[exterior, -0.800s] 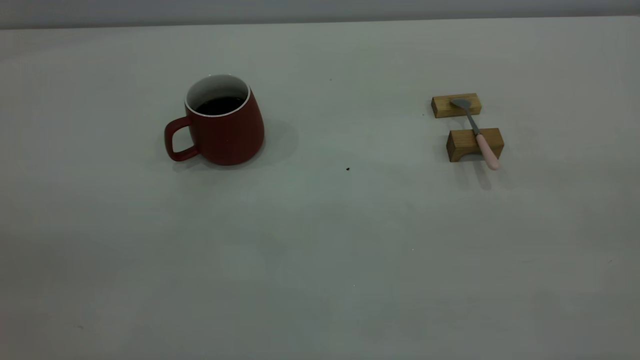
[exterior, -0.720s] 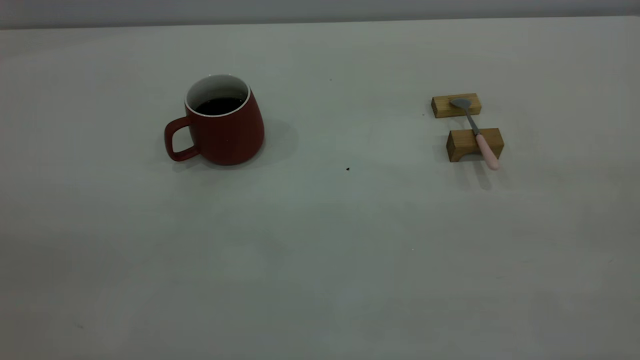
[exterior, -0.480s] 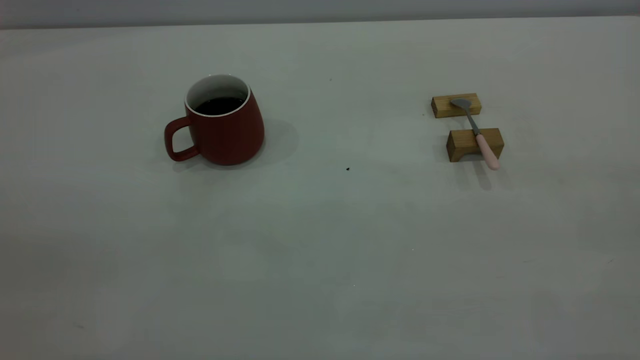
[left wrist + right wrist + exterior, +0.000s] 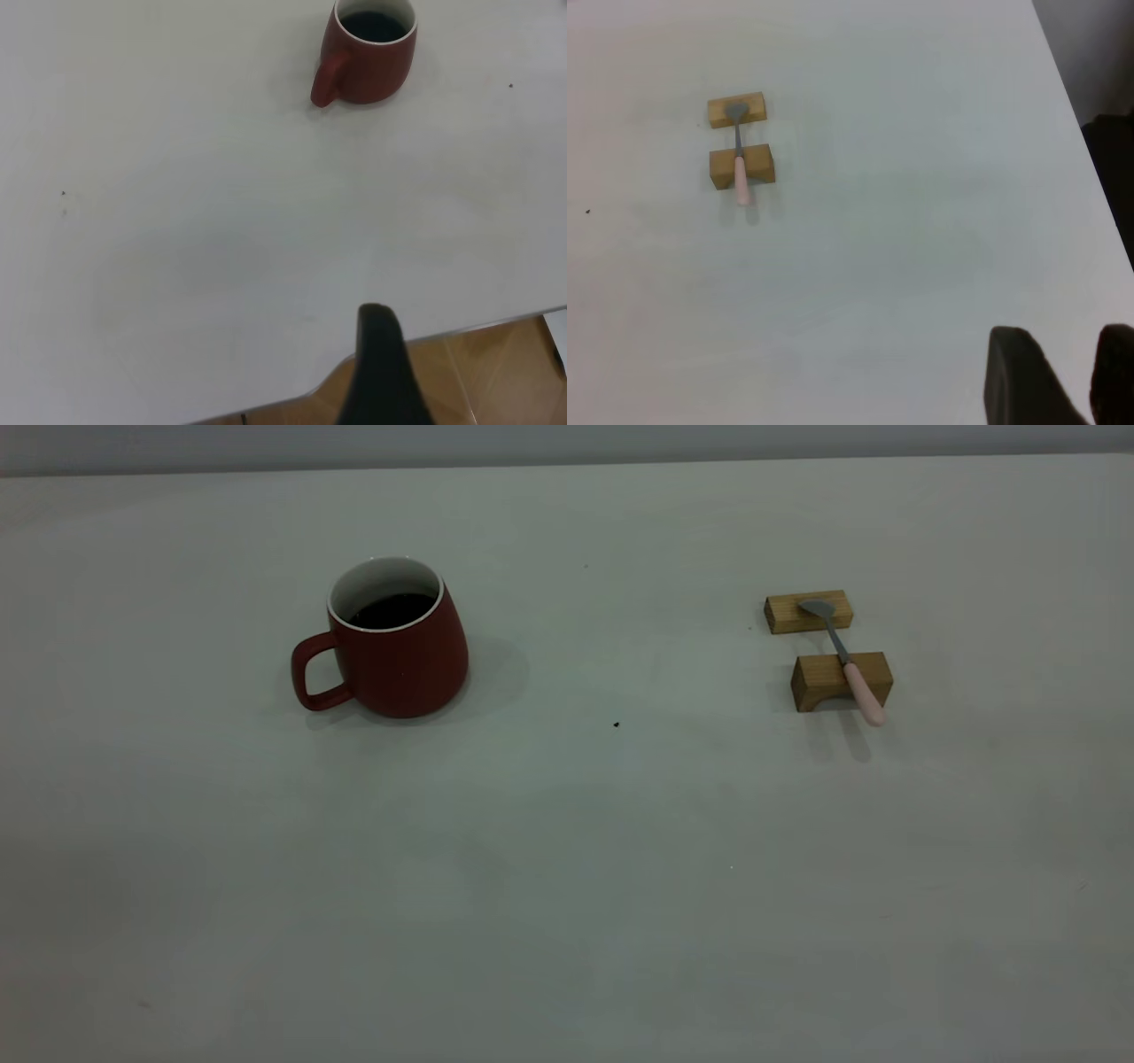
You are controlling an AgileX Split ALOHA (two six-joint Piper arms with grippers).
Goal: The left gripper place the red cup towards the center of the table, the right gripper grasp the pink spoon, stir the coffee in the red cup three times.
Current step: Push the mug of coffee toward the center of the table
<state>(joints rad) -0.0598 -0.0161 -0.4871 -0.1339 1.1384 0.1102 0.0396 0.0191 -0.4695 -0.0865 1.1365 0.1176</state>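
The red cup [image 4: 394,655] stands left of the table's [image 4: 567,850] middle, handle toward the left, with dark coffee [image 4: 390,609] inside. In the left wrist view the red cup [image 4: 368,62] is far from my left gripper [image 4: 379,354], which hangs over the table's near edge. The pink spoon [image 4: 849,664] lies across two wooden blocks at the right, its bowl on the far block. My right gripper [image 4: 1067,363] is open with nothing between its fingers, well away from the pink spoon [image 4: 740,164]. Neither gripper shows in the exterior view.
The far wooden block [image 4: 784,614] and the near wooden block [image 4: 819,682] hold the spoon off the table. A tiny dark speck [image 4: 617,724] sits near the middle. The table edge [image 4: 443,332] borders a wooden floor [image 4: 496,372].
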